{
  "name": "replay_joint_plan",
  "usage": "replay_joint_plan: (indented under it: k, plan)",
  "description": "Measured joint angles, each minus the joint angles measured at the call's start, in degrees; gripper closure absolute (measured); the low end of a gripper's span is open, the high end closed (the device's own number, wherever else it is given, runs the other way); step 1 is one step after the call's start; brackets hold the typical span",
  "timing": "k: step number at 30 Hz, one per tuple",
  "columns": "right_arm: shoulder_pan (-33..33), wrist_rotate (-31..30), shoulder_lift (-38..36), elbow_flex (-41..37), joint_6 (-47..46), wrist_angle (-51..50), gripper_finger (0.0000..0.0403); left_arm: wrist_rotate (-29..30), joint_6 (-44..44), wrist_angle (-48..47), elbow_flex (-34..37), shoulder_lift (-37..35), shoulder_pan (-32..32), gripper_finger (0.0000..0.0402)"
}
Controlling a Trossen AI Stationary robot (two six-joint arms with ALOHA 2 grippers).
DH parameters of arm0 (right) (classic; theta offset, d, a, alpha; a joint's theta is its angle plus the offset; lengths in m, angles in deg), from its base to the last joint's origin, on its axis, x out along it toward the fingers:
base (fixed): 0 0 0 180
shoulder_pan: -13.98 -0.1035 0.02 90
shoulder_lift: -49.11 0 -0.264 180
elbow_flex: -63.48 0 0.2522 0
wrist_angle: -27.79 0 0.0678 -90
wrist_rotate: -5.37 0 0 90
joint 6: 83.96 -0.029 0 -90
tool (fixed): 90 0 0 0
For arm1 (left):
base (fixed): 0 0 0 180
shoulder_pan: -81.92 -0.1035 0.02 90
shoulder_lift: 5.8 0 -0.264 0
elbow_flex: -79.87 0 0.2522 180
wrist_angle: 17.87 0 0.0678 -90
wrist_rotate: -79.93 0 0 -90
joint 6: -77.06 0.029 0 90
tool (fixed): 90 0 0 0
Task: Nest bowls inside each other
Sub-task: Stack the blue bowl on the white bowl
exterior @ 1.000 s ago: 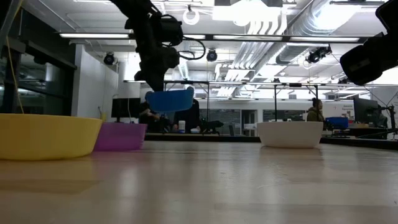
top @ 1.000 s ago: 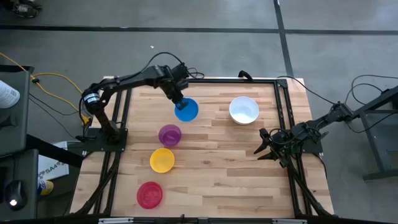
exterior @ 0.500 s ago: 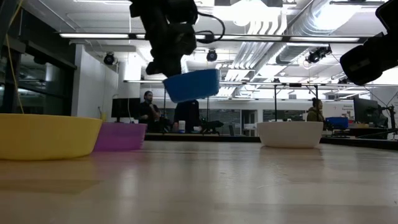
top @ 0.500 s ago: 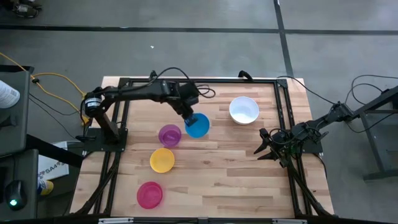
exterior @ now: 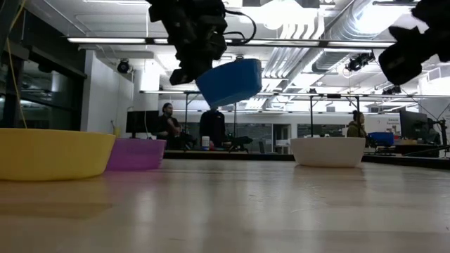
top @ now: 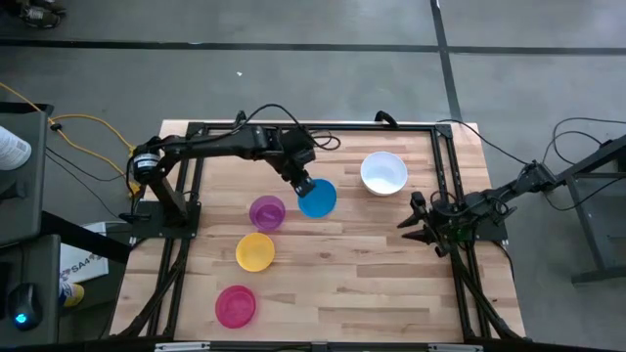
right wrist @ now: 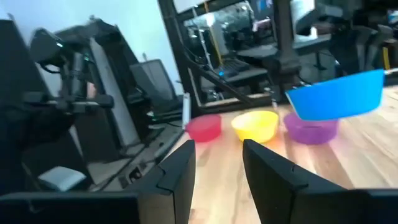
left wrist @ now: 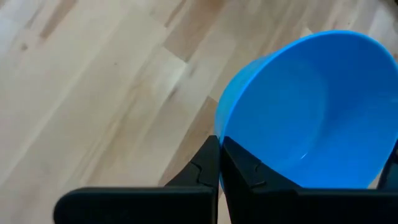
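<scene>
The blue bowl [top: 317, 198] is hanging in the air above the worktop [top: 342, 274], tilted, between the purple bowl [top: 267, 212] and the white bowl [top: 383, 173]. The left claw [top: 301, 184] is pinching its rim with the fingers [left wrist: 214, 163] pressed together on the wall. The purple bowl, the yellow bowl [top: 255, 251] and the red bowl [top: 235, 305] are standing in a slanted row on the wood, each apart from the next. The white bowl is sitting alone toward the right side. The right claw [top: 419, 223] is starting to rise at the right edge of the worktop, its fingers spread and holding nothing.
</scene>
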Motion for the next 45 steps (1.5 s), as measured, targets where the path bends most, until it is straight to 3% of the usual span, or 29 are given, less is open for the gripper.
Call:
replay_joint_plan:
  k: [4, 10, 15, 19, 33, 40, 45]
  plan:
    - [2.99, 3.23, 2.00, 2.43, 0.82, 0.33, 0.0275, -0.22, -0.23, -5.29, -3.94, 3.24, -1.18, 0.0401]
    - [8.76, 8.15, 11.07, 9.76, 6.82, -0.97, 0.0275, -0.26, 6.19, -15.24, -20.62, 13.91, -1.02, 0.0401]
    - [14.05, 9.91, 21.68, 18.85, 10.70, -12.59, 0.0275, -0.39, 10.59, -20.39, -34.96, 22.47, -1.01, 0.0401]
    - [17.21, 11.39, 30.10, 25.50, 13.69, -20.34, 0.0275, -1.30, 13.61, -23.07, -41.37, 26.83, -0.93, 0.0401]
    - [22.18, 19.51, 53.14, 44.78, 29.23, -31.22, 0.0275, -3.71, 15.85, -26.49, -43.30, 28.90, -0.93, 0.0401]
    - [22.18, 18.27, 61.18, 49.84, 36.00, -33.91, 0.0275, -3.63, 17.51, -25.90, -43.30, 28.90, 0.17, 0.0401]
    - [22.18, 14.05, 63.44, 51.11, 39.58, -33.81, 0.0275, -3.68, 18.70, -25.20, -43.30, 28.90, 1.30, 0.0401]
